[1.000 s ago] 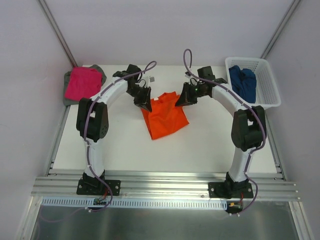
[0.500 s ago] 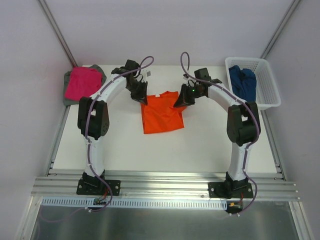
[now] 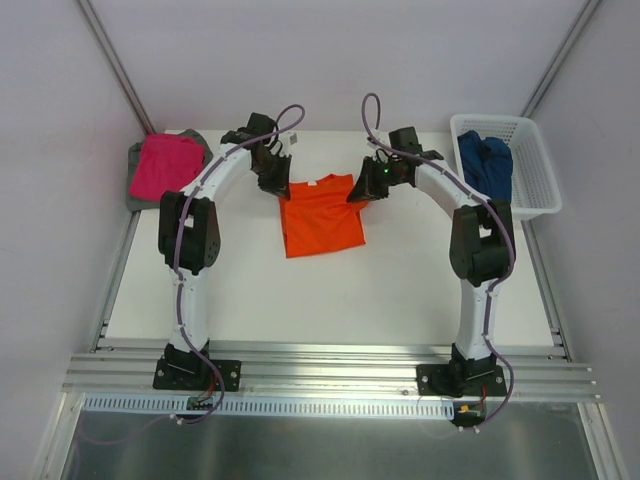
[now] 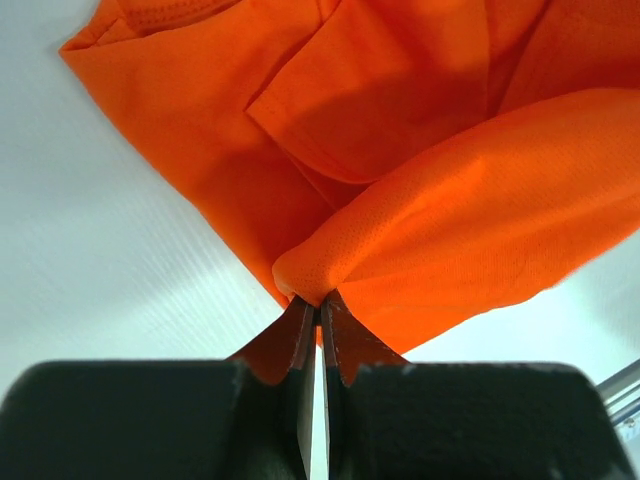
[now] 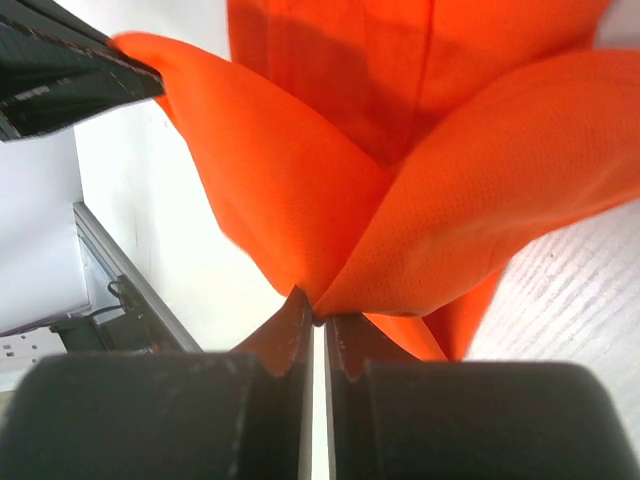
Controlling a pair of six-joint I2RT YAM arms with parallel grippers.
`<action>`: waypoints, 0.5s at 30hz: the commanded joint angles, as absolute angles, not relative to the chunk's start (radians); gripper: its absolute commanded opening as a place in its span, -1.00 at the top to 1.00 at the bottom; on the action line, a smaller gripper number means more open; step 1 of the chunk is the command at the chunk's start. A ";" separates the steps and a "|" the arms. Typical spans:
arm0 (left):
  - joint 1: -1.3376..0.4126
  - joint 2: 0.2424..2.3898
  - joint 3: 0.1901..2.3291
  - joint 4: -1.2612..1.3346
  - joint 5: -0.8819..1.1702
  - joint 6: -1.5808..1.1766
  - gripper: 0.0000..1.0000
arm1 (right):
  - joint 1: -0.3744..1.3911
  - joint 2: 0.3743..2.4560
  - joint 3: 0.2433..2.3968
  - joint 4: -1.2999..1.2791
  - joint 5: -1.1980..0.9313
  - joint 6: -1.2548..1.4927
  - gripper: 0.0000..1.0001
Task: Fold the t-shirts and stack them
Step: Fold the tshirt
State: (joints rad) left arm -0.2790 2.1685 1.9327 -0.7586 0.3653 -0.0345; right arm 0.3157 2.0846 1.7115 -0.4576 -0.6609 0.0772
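Folding the cloth over on itself is, I judge, the step: the orange t-shirt [image 3: 322, 215] is at the middle, near edge lifted. The left gripper [image 3: 283, 190] and right gripper [image 3: 357, 193] each pinch one corner tightly; lower both together, equally taut.

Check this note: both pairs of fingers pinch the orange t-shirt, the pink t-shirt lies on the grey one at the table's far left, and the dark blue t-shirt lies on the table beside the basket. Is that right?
Not quite. The dark blue t-shirt lies inside the white basket, not on the table beside it; the top external view shows this. The rest of the note stands.
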 commanded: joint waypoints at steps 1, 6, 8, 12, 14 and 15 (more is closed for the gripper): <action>-0.258 2.200 1.973 -0.765 0.362 -0.009 1.00 | 0.304 2.103 1.718 -0.453 -0.672 0.074 0.99; -0.255 2.266 2.097 -0.762 0.336 0.018 1.00 | 0.299 2.151 1.745 -0.431 -0.666 0.063 0.99; -0.253 2.309 2.172 -0.762 0.333 0.029 1.00 | 0.293 2.177 1.810 -0.425 -0.660 0.061 0.99; -0.253 2.301 2.200 -0.765 0.348 0.037 1.00 | 0.296 2.178 1.859 -0.423 -0.683 0.078 0.99; -0.253 2.220 2.116 -0.769 0.400 0.022 1.00 | 0.298 2.137 1.794 -0.428 -0.699 0.081 0.99; -0.253 2.183 2.074 -0.772 0.420 0.015 1.00 | 0.298 2.108 1.757 -0.429 -0.707 0.089 0.99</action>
